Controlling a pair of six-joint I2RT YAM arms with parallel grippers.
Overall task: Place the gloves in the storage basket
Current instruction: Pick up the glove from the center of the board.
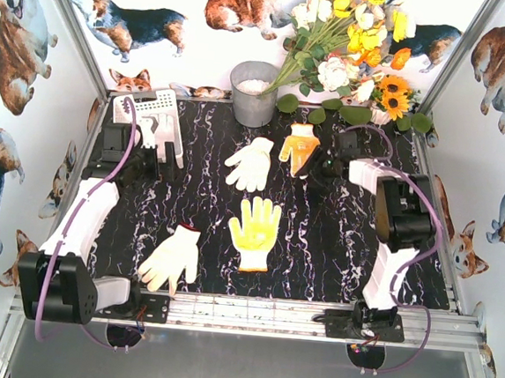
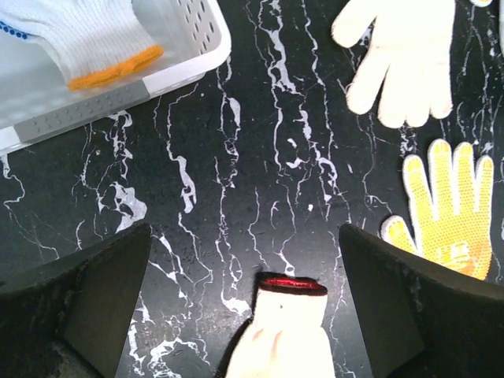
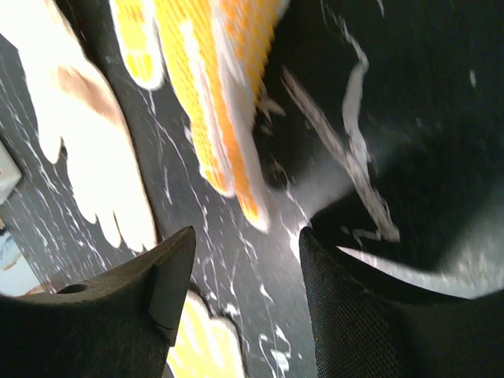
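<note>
The white storage basket (image 1: 157, 114) stands at the back left; its corner (image 2: 189, 67) shows in the left wrist view, with a white orange-cuffed glove (image 2: 87, 39) lying inside. My left gripper (image 1: 169, 157) hovers at the front edge of the basket, open and empty (image 2: 244, 268). On the table lie a white red-cuffed glove (image 1: 171, 257) (image 2: 287, 339), a yellow glove (image 1: 255, 229) (image 2: 449, 209), a cream glove (image 1: 250, 162) (image 2: 405, 59) and an orange-yellow glove (image 1: 299, 144) (image 3: 213, 79). My right gripper (image 1: 318, 166) is open (image 3: 248, 244) just beside the orange-yellow glove, with only table between its fingers.
A grey metal bucket (image 1: 254, 92) stands at the back centre, with a bunch of artificial flowers (image 1: 354, 39) to its right. Metal frame posts and printed walls close in the black marbled table (image 1: 336, 249).
</note>
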